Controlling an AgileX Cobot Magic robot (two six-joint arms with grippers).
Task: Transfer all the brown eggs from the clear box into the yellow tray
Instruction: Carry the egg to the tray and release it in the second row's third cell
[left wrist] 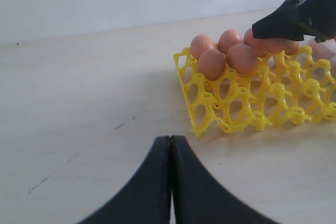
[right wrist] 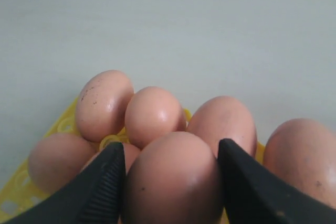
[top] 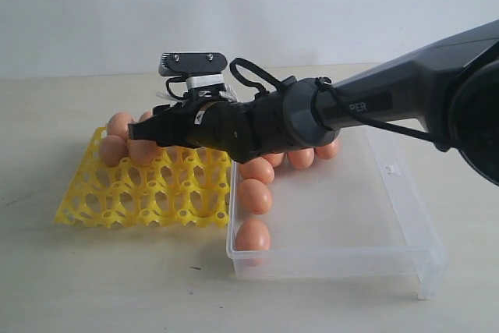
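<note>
Five or so brown eggs (top: 254, 196) lie in the clear box (top: 405, 259), exterior view, while the right pincer (top: 142, 134) reaches over the middle of the 12 o'clock edge of the yellow tray (top: 156, 200), at the box's 9 o'clock. Left wrist view: left pincer (left wrist: 170, 142) pressed shut, empty. Right wrist view: jaws clamp the held egg (right wrist: 172, 182) above the seated eggs (right wrist: 155, 116). Placing step; next, I judge, lower into a free cell, release gently.
</note>
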